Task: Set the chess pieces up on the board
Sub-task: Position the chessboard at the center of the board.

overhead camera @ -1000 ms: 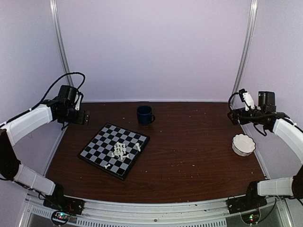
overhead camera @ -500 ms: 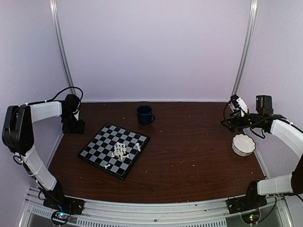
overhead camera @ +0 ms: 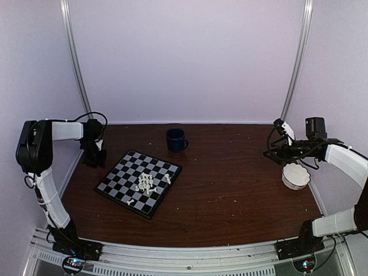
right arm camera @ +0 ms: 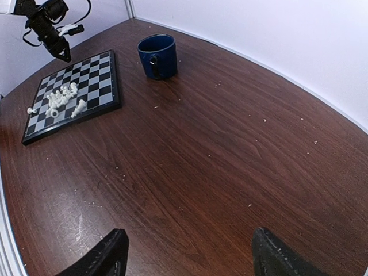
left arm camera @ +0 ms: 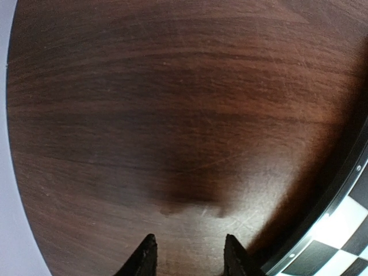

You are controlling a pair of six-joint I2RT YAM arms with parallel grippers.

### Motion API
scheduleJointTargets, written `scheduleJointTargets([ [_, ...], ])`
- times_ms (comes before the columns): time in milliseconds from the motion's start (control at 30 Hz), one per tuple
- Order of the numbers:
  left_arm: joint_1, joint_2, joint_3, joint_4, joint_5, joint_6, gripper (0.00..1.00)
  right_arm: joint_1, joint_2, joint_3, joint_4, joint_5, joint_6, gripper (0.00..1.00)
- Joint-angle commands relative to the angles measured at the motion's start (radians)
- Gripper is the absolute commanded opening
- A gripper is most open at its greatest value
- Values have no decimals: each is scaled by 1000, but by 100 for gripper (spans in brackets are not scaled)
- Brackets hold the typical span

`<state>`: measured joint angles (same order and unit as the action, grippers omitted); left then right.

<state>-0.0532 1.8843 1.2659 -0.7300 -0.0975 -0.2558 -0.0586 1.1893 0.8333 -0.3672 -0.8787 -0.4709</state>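
While left pincer (left arm camera: 190, 246) and right pincer (right arm camera: 190, 237) gape empty, lilac walls (overhead camera: 190, 57) enclose the wooden table (overhead camera: 230, 192).

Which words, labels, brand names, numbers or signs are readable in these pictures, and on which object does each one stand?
None: no text can be read in any view.
The blue mug, the board, the chess pieces and the white bowl show no lettering or signs; any finer marks would be too small to tell.

Top high, rear; left wrist close over table (left arm camera: 172, 115); right wrist shares board (right arm camera: 92, 75).
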Motion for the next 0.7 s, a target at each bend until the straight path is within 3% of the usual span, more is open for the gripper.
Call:
scheduleJointTargets([
  [0, 9, 19, 30, -3, 55, 21, 32, 22, 12, 22, -21, -41, -20, 73],
  [200, 7, 39, 33, -5, 70, 48, 0, 28, 12, 24, -25, -41, -28, 70],
  [667, -108, 48, -14, -18, 16, 134, 0, 35, -30, 23, -17, -65, -13, 70],
])
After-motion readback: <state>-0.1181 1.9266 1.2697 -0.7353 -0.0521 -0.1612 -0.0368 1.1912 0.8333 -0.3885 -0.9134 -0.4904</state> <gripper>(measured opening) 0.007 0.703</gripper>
